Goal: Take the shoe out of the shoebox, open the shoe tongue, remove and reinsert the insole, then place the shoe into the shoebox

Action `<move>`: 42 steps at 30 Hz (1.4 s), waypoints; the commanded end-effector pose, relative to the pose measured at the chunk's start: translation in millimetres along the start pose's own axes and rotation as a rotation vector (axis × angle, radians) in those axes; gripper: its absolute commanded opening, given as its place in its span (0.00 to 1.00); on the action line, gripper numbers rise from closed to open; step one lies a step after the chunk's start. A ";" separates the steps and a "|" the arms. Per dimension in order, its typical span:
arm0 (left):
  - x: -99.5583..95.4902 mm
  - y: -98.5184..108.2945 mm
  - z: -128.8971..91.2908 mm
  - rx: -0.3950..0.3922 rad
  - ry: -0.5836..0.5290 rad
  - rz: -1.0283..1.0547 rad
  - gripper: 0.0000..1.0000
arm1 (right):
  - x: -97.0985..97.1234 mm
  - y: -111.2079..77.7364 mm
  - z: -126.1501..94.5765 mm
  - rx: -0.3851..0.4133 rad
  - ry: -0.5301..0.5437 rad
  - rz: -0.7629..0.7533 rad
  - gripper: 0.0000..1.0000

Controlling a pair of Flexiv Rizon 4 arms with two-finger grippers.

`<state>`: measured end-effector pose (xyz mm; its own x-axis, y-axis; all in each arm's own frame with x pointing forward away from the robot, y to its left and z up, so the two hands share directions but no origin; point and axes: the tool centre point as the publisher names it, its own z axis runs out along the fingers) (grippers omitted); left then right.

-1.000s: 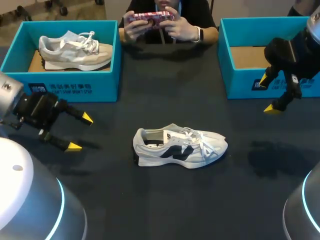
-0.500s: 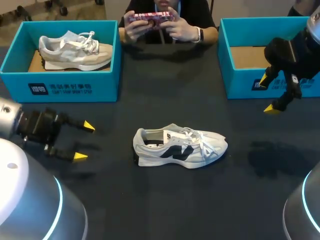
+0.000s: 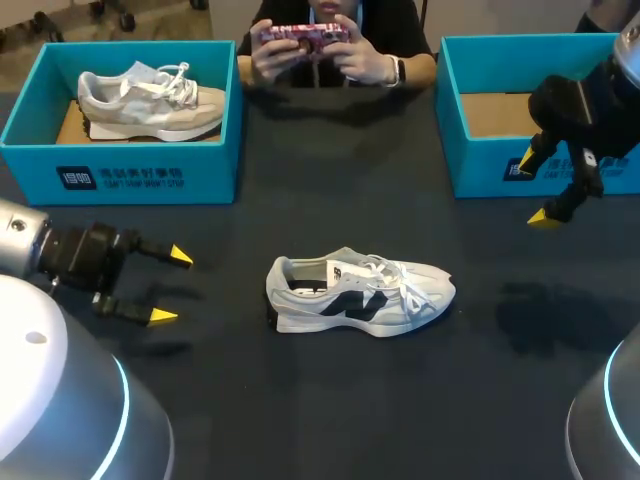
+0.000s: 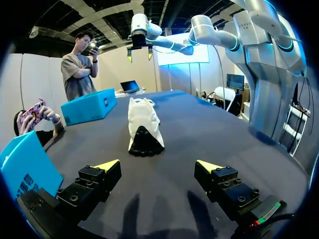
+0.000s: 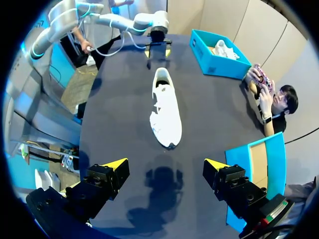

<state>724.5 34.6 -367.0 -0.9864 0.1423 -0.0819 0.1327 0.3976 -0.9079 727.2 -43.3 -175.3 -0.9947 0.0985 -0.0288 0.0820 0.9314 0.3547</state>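
A white shoe (image 3: pixel 358 294) with a black side mark lies on its sole mid-table, heel toward my left arm, toe toward my right. My left gripper (image 3: pixel 171 287) hovers open to the left of the heel, a gap away. From the left wrist the shoe (image 4: pixel 142 123) shows heel-first, ahead of the open left gripper (image 4: pixel 159 165). My right gripper (image 3: pixel 536 190) hangs open above the table in front of the empty teal shoebox (image 3: pixel 500 166) at the right. The shoe (image 5: pixel 165 109) lies well ahead of the open right gripper (image 5: pixel 166 162).
A second teal shoebox (image 3: pixel 150 170) at the back left holds a grey shoe (image 3: pixel 150 100). A person sits behind the table's far edge holding a phone, off the table. Dark tabletop (image 3: pixel 330 400) spreads around the white shoe.
My left gripper has dropped lower, its fingertips ending slightly nearer the table's front. The right arm and the shoe have not moved.
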 end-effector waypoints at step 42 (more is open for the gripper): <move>-28.9 -24.9 121.8 0.034 -0.113 -0.137 1.00 | -0.9 0.4 0.8 0.002 0.001 0.000 1.00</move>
<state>736.6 -81.3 -387.4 -0.9999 -0.0109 0.0004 -0.0045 0.3747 -0.9271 727.2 -43.2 -175.3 -0.9947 0.0984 -0.0288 0.0818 0.9314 0.3547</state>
